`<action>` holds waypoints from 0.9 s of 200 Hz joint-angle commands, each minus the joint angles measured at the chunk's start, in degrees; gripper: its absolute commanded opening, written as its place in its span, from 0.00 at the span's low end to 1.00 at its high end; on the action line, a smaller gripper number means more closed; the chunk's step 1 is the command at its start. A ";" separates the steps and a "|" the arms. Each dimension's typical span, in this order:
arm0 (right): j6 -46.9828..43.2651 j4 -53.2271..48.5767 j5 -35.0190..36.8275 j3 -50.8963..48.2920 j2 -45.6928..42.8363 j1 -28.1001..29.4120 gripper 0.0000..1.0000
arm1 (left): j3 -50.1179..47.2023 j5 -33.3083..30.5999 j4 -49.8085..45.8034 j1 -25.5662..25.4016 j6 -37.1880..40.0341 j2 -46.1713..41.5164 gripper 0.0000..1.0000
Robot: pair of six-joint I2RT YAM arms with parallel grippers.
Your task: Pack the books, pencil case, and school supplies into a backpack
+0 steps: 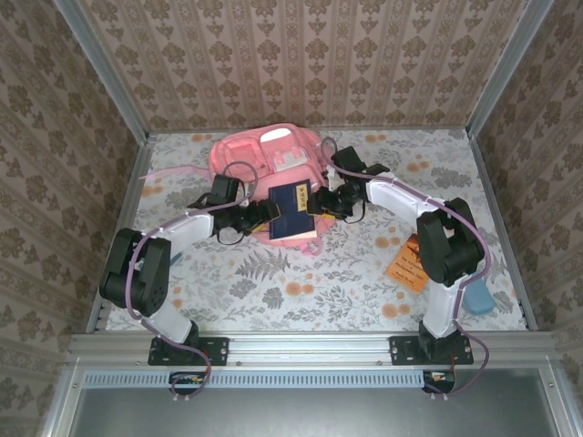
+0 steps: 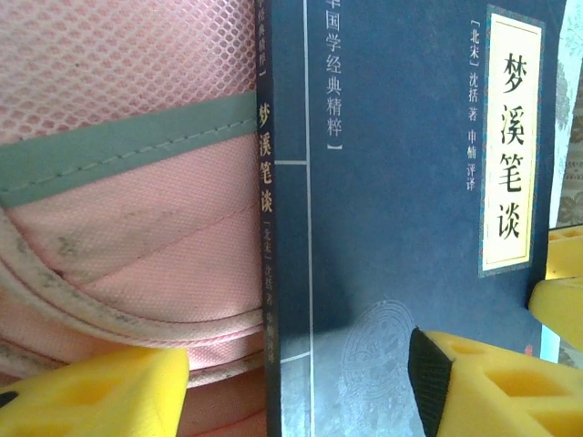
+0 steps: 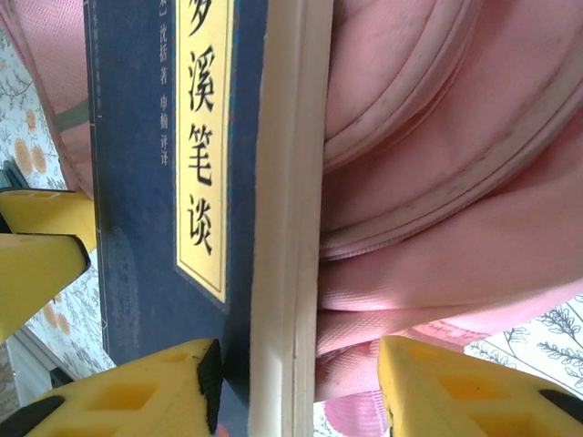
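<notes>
The left claw [image 2: 301,373] stands with its jaws apart, straddling the spine edge of the navy book [image 2: 401,228] from the book's 9 o'clock, one yellow finger [image 2: 91,391] over pink fabric and the other over the cover. The right claw [image 3: 301,364] mirrors it at 3 o'clock, jaws likewise apart, with one finger on the cover side and one on the fabric side of the cream page edge. Neither looks clamped, though from so close I cannot tell whether a pad grazes the cover. The book lies flat across the 6 o'clock edge of the backpack [image 1: 264,150], most likely so that bracketing it from both sides keeps it square while it is steered toward an opening. The backpack sits at 12 o'clock on the floral surface [image 1: 273,291]. An orange-brown book [image 1: 407,264] lies apart at 4 o'clock, with a pale blue item [image 1: 478,296], possibly the pencil case, just beyond it.
</notes>
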 commanded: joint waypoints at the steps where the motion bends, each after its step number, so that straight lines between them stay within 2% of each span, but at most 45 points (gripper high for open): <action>1: -0.08 -0.83 -1.97 -1.03 1.16 -0.25 0.45 | 1.95 4.20 3.61 -0.47 -0.74 0.99 0.64; 71: 0.10 -0.94 -0.58 -2.17 3.29 -0.26 0.27 | 0.76 11.10 9.34 -0.96 -4.39 0.28 0.54; 145: -0.15 -0.64 -0.56 -2.66 3.74 -0.26 0.23 | -0.80 13.18 14.52 -0.87 -8.87 1.65 0.54; 180: -0.73 -0.86 -0.42 -2.44 3.06 -0.29 0.23 | -0.35 13.03 14.10 -0.87 -8.61 3.19 0.45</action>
